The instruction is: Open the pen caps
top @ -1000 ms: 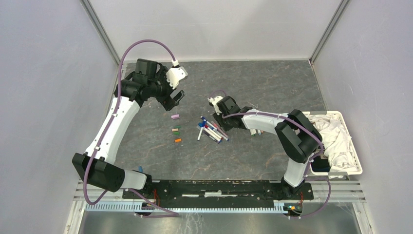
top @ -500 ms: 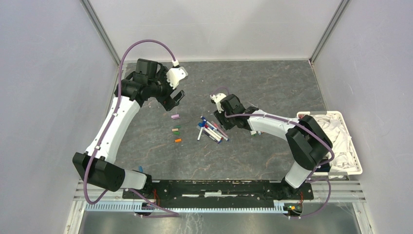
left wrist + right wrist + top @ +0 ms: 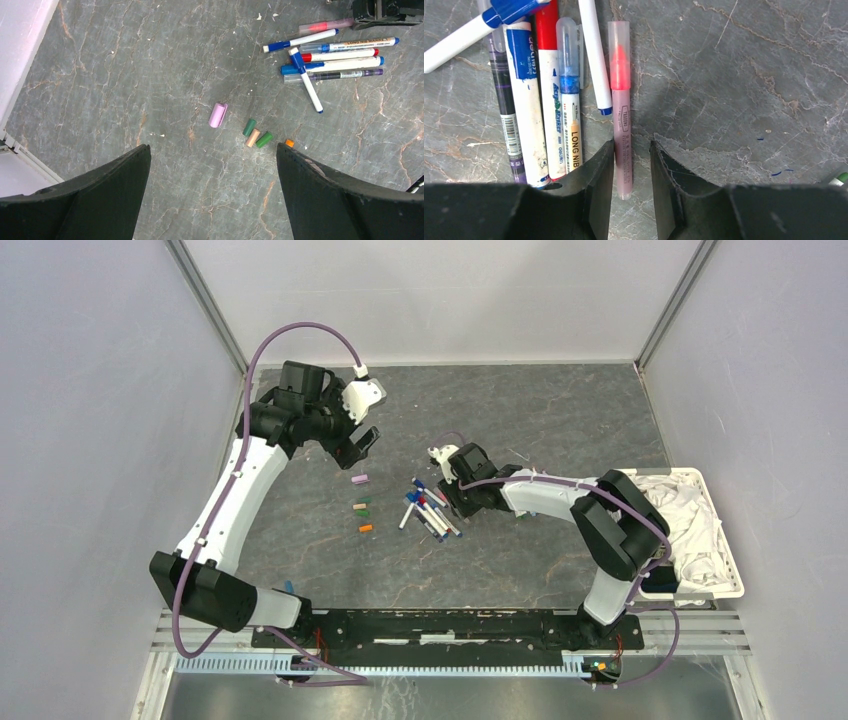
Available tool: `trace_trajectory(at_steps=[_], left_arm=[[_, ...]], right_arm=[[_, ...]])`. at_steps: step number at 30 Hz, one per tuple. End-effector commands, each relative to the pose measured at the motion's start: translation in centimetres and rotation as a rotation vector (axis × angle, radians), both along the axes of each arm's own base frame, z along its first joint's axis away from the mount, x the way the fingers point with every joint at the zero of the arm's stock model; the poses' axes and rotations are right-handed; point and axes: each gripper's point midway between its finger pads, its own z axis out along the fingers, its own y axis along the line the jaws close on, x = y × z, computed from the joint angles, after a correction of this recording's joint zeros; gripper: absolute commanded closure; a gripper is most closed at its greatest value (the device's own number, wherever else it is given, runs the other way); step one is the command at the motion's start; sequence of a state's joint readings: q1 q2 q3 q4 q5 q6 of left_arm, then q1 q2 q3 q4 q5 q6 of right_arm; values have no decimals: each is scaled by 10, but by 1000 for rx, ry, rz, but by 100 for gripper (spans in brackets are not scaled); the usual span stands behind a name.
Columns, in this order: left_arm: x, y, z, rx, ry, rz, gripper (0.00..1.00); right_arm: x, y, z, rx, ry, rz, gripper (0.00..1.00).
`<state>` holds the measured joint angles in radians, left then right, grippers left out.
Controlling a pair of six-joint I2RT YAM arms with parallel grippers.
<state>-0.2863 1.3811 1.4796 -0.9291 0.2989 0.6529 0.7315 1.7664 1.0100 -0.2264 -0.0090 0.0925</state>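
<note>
Right gripper (image 3: 632, 150) sits low over the grey stone-patterned table (image 3: 749, 100), at the edge of the pile of pens (image 3: 428, 508). Jaws a narrow gap apart, straddling the tail end of a pink highlighter (image 3: 619, 90). The finger on the pile side (image 3: 599, 190) touches the barrel and the other stands just clear, so it is not clamped. The highlighter's clear cap (image 3: 618, 35) is on, over the red tip. Alongside lie a thin white pen (image 3: 594, 60), a blue "LONG NIB" marker (image 3: 569, 115), a red-capped marker (image 3: 541, 100) and a dark purple pen (image 3: 506, 115), packed side by side.

Left gripper (image 3: 212, 150) hangs above the table left of the pile, jaws wide apart, holding nothing. Under it lies a loose row of pen caps: a lilac cap (image 3: 218, 115), two green, one tan and an orange cap (image 3: 289, 143), well apart from the pens.

A white cloth (image 3: 690, 515) fills a basket (image 3: 712, 592) at the table's right edge.
</note>
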Motion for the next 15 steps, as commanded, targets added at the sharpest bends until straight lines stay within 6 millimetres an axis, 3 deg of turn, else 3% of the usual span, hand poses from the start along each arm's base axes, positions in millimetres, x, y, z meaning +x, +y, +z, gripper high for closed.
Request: trace_trajectory(at_steps=[1,4,9,12,15], left_arm=[[-4,-8,3,-37,10,-36,0],[-7,-10,1,-43,26,-50,0],[-13,-12,-3,-43,49,-84,0],[-21,-17,-10,-53,75,-133,0],[-39,-26,-19,-80,94,-248,0]], right_arm=[[13,-9,-7,-57,-25,-46,63],[21,-12,-9,-61,-16,-60,67],[24,-16,-3,-16,-11,-71,87],[24,-14,9,30,-13,-60,99],[23,-1,33,122,-13,-17,100]])
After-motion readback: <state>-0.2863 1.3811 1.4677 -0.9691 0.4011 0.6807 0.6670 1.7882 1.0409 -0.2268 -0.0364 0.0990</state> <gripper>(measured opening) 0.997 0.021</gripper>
